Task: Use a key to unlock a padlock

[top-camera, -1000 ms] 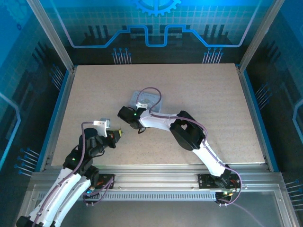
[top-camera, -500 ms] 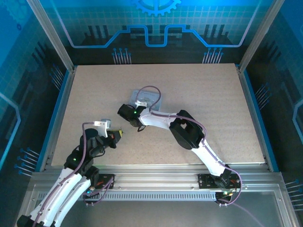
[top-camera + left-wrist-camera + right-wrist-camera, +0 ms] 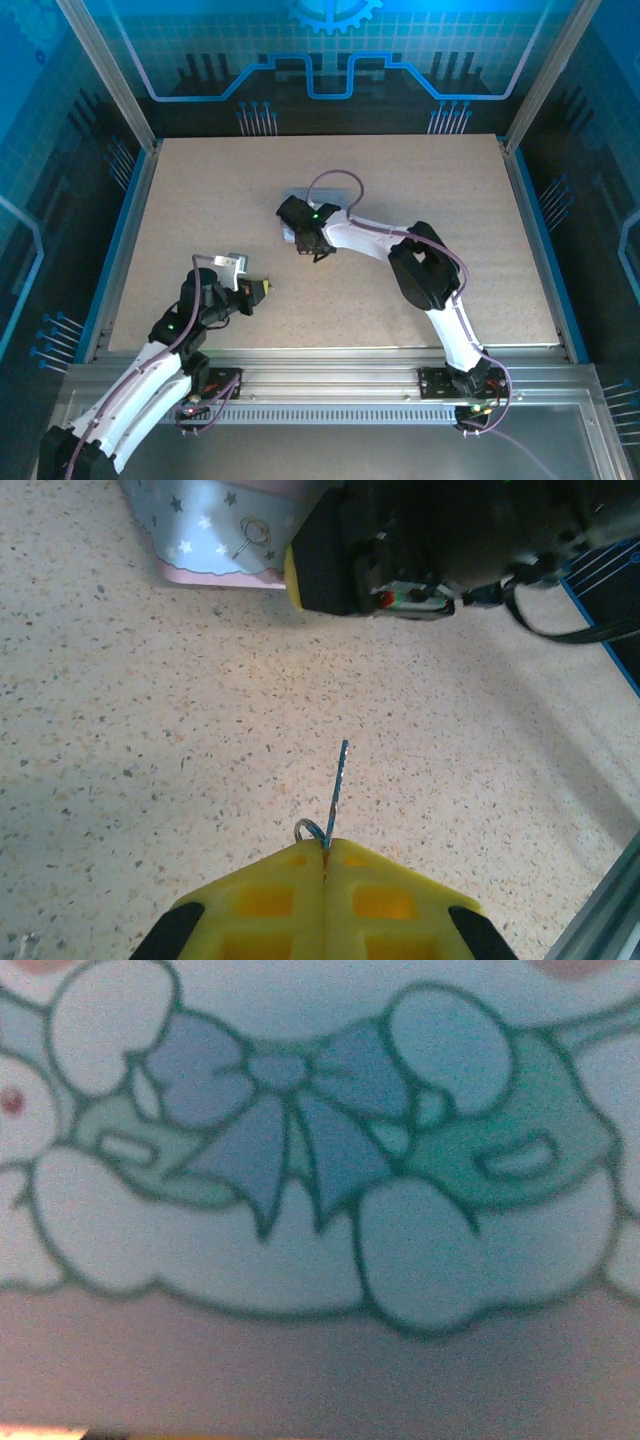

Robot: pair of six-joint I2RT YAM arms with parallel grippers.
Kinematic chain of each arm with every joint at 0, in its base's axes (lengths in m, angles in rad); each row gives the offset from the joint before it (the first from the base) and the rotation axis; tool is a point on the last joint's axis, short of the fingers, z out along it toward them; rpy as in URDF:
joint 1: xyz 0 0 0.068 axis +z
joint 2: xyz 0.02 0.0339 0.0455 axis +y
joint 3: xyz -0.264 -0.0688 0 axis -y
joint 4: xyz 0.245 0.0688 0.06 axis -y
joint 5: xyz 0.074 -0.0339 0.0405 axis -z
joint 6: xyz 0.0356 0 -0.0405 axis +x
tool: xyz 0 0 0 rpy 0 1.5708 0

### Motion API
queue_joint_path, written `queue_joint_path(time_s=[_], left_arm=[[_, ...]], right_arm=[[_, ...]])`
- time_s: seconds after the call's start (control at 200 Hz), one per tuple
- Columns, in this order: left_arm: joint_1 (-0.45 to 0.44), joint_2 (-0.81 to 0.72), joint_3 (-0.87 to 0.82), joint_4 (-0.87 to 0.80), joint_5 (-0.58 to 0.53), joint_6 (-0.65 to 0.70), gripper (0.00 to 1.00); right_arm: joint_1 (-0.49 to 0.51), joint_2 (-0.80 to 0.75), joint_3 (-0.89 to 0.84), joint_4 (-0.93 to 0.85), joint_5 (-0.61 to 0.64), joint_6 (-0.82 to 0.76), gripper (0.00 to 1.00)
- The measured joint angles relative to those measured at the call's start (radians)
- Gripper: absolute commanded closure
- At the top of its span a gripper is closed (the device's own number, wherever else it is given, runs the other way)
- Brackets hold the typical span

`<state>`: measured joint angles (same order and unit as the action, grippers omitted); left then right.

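My left gripper [image 3: 325, 846] is shut on the key [image 3: 338, 785], a thin dark metal sliver that sticks out forward from the yellow fingertips, with its small ring [image 3: 307, 829] beside them. In the top view the left gripper [image 3: 262, 288] hovers over the table's near left. My right gripper [image 3: 298, 237] is down at the grey tin [image 3: 325, 190], and one yellow-edged black finger [image 3: 293, 575] shows beside the tin's starred wall [image 3: 205, 525]. The right wrist view is pressed close to the tin's printed lid [image 3: 300, 1160]. The padlock is hidden.
The beige speckled table [image 3: 450, 220] stretches open to the right and far side. A blue rail [image 3: 540, 240] and metal frame border it. The right arm's cable [image 3: 540, 620] loops near the table's edge.
The right wrist has shifted right and farther back over the tin. The left gripper has crept slightly forward and right, still holding the key.
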<state>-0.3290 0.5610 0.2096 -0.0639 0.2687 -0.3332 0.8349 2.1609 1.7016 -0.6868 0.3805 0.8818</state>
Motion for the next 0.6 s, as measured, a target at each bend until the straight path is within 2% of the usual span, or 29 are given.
queue_joint_path(time_s=[0.185, 0.365, 0.44, 0.525, 0.6], left_arm=[[0.000, 0.028, 0.000, 0.026, 0.008, 0.000, 1.00], [0.000, 0.019, 0.000, 0.026, 0.017, -0.005, 1.00], [0.000, 0.014, 0.000, 0.026, 0.017, -0.007, 1.00], [0.000, 0.014, 0.000, 0.026, 0.016, -0.008, 1.00], [-0.001, 0.021, 0.000, 0.029, 0.017, -0.008, 1.00]], right_arm=[[0.002, -0.079, -0.081, 0.008, -0.018, -0.033, 0.98], [0.010, -0.106, -0.267, 0.071, -0.012, -0.045, 0.94], [0.021, -0.130, -0.299, 0.103, -0.009, -0.049, 0.83], [0.032, -0.142, -0.323, 0.120, -0.007, -0.059, 0.66], [0.040, -0.144, -0.333, 0.131, -0.004, -0.079, 0.55]])
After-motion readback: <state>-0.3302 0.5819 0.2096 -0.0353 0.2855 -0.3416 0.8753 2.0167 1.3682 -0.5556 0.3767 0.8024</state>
